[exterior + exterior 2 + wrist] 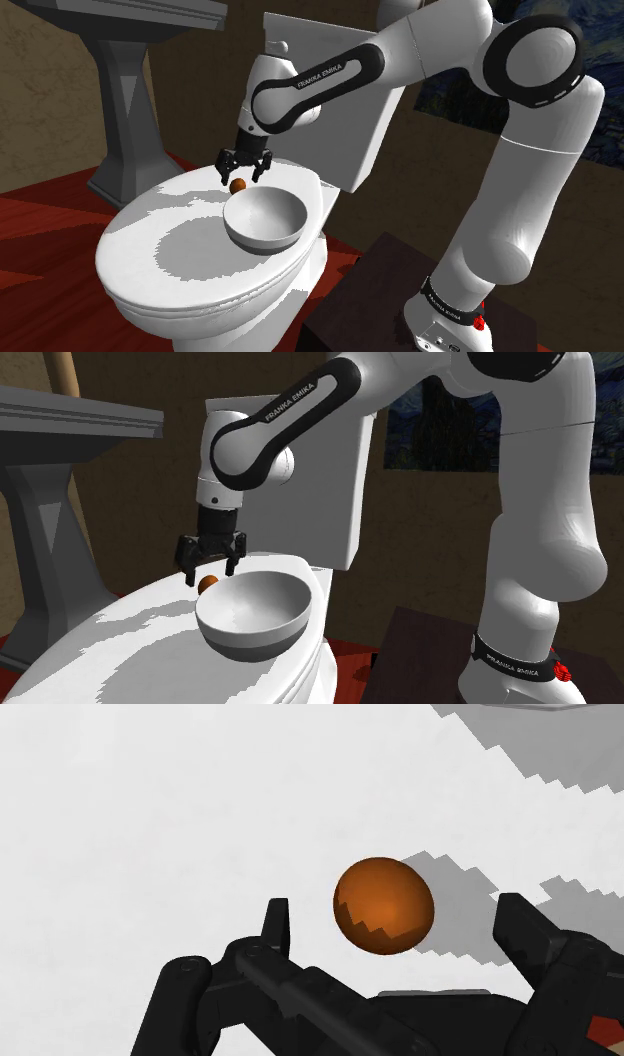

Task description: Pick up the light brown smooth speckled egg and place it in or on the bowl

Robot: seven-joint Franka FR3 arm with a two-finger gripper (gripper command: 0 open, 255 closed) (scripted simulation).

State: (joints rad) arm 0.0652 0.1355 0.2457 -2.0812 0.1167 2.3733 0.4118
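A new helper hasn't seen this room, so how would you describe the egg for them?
Start at the white toilet, whose closed lid carries a pale bowl. Beside the bowl, under the open black gripper, lies the egg. It is the only small, rounded, orange-brown thing on the white lid.

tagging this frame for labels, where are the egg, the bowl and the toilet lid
egg (384, 907), wrist view, middle of its orange-brown shell
bowl (265, 240), shoulder view, outer wall below the rim
toilet lid (140, 252), shoulder view, bare white top near the front

Both exterior views overlook the toilet lid (160, 255); wrist view faces it closely.
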